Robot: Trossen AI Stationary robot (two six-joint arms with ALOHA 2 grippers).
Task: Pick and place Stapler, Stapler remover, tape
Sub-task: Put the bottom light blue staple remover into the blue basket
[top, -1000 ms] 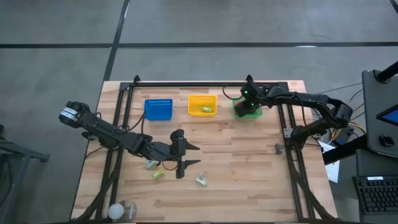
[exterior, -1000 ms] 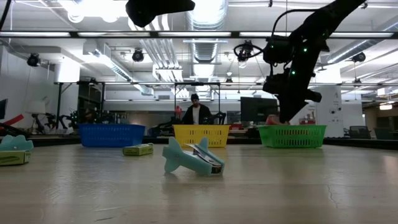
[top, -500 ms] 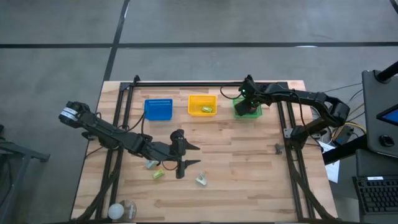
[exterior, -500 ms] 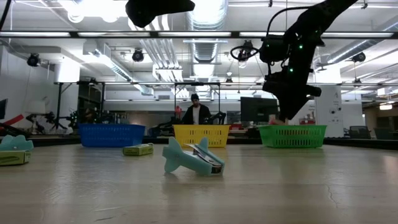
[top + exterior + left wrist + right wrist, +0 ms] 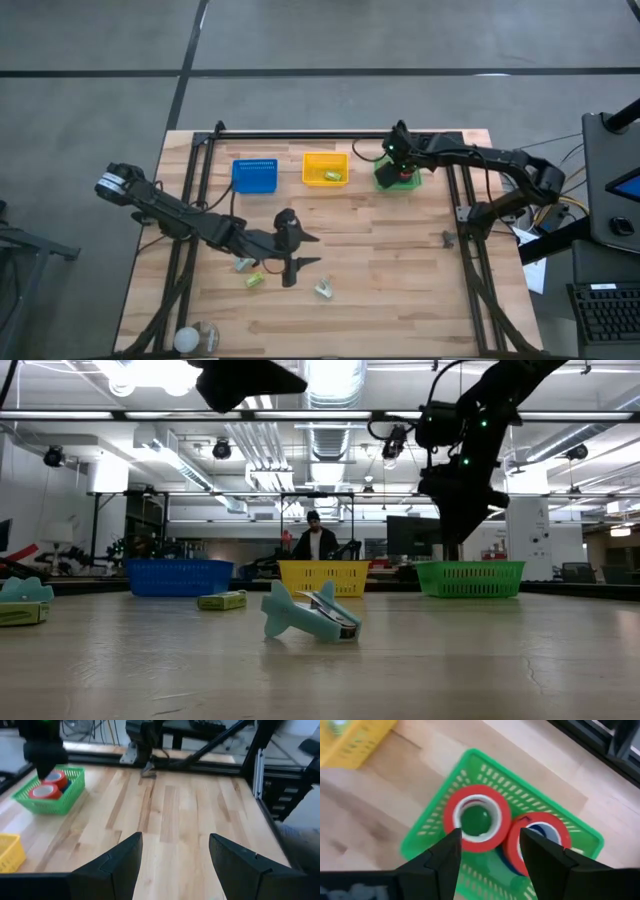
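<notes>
The right gripper (image 5: pixel 487 865) hangs above the green basket (image 5: pixel 398 178) at the far right of the wooden table (image 5: pixel 400 270), and its fingers have just spread apart, empty. A moment ago they were nearly closed and lower in the basket; now the arm has lifted a little. Two red tape rolls (image 5: pixel 477 817) lie inside the basket, one flat with its pale ring facing up, the other leaning against it. My reading is that a roll has just been dropped off, so this delivery is done.

The left gripper (image 5: pixel 172 862) hovers over the middle of the table, fingers parted and holding nothing, unchanged over the last second.

The green basket is plastic mesh with slatted walls. A yellow basket (image 5: pixel 325 168) and a blue basket (image 5: pixel 255 175) of the same kind stand beside it in a row. The table is pale planks with visible grain. Small pale green and teal items (image 5: pixel 254 280) lie loose near the left gripper; one teal, beak-shaped piece (image 5: pixel 305 612) rests on its side. Those likely remain to be sorted.
</notes>
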